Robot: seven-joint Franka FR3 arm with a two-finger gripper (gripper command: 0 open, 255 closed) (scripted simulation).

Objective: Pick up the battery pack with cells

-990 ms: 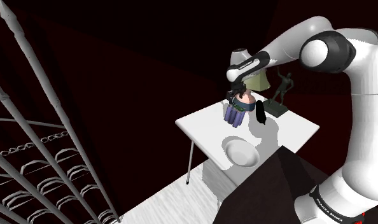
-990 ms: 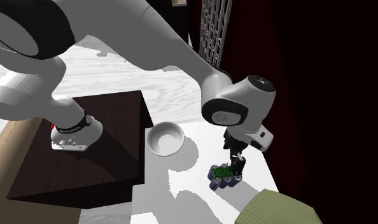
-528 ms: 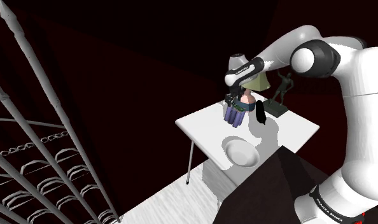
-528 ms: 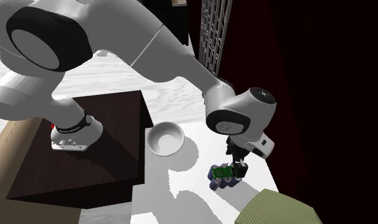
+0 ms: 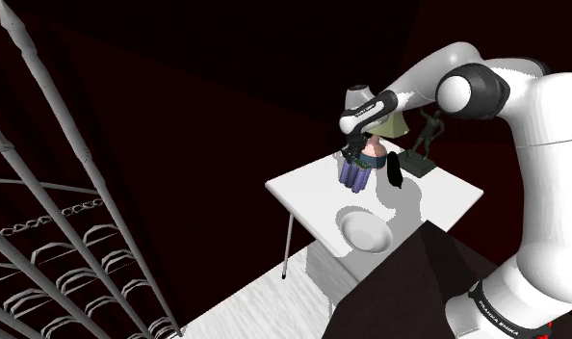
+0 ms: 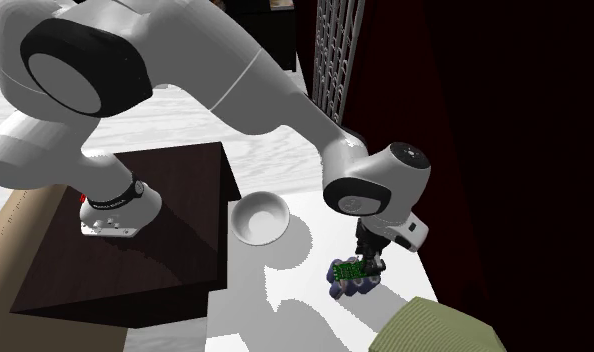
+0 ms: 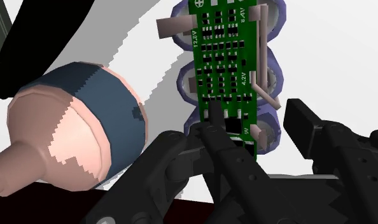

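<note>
Battery pack (image 7: 229,70), green board over purple cells, flat on white tabletop (image 5: 438,197) just beside pink-and-blue lamp base (image 7: 73,140); black hand (image 7: 254,118) low over pack, fingers parted, gripping nothing.

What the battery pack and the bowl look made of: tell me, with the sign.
Battery pack: matte green circuit board with small black parts and white voltage lettering, over purple-wrapped cylindrical cells joined by pale strips, possibly metal. Bowl: plain white, smooth; material cannot be told.
</note>
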